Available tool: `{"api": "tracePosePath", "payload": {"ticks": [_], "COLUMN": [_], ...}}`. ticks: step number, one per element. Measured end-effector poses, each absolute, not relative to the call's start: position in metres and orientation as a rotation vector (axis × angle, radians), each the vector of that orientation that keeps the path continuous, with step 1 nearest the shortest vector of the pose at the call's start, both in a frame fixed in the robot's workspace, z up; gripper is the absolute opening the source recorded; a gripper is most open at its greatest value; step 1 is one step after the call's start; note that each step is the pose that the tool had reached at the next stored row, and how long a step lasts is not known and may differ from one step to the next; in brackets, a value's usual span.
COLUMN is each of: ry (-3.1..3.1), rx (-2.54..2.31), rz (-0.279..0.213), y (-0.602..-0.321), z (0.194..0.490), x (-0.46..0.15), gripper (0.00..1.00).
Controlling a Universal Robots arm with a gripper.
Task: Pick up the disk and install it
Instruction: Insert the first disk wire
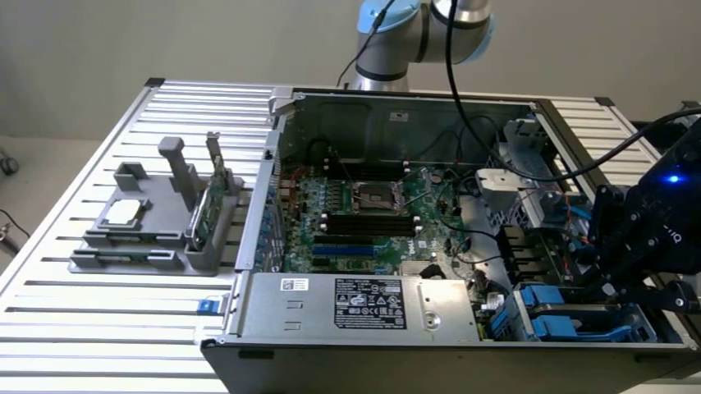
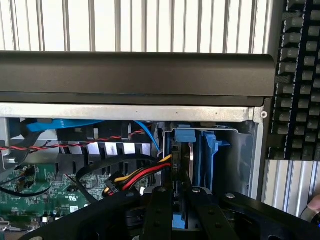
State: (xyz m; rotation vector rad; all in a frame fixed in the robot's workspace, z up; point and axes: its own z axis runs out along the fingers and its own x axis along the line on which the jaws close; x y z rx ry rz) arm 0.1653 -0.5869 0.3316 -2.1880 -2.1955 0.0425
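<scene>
The disk [image 2: 183, 150] stands on edge in the drive bay at the corner of the open computer case [image 1: 383, 115], its blue rail tab uppermost. My gripper [image 2: 179, 194] has its two black fingers [image 2: 158, 210] close on either side of the disk's near edge, shut on it. In the exterior view my black gripper [image 1: 620, 271] hangs over the blue-railed bays [image 1: 559, 320] at the case's front right corner, and the disk's edge shows there between the blue tabs.
Red, yellow and black cables [image 2: 142, 174] run right beside the bay. A power supply [image 1: 362, 302] and the motherboard [image 1: 362, 213] fill the case. A grey stand [image 1: 153, 230] on the exterior view's left holds a silver chip [image 1: 123, 212] and a green card [image 1: 219, 193]. A keyboard [image 2: 300, 75] lies past the case wall.
</scene>
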Motion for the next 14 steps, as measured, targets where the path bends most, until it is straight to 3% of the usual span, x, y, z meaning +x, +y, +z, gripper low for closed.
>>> {"api": "tracePosePath", "payload": {"ticks": [3,5,14], "ry": [-2.195,-2.195,-2.188], "rx": [-2.187,-2.187,-2.18], "rz": [0.042,0.041,0.029], "y": [-0.587,-0.587,-0.587], "z": [0.331,0.333,0.357], "x": [0.165,0.165,0.165], "gripper": [0.19,0.31,0.31]}}
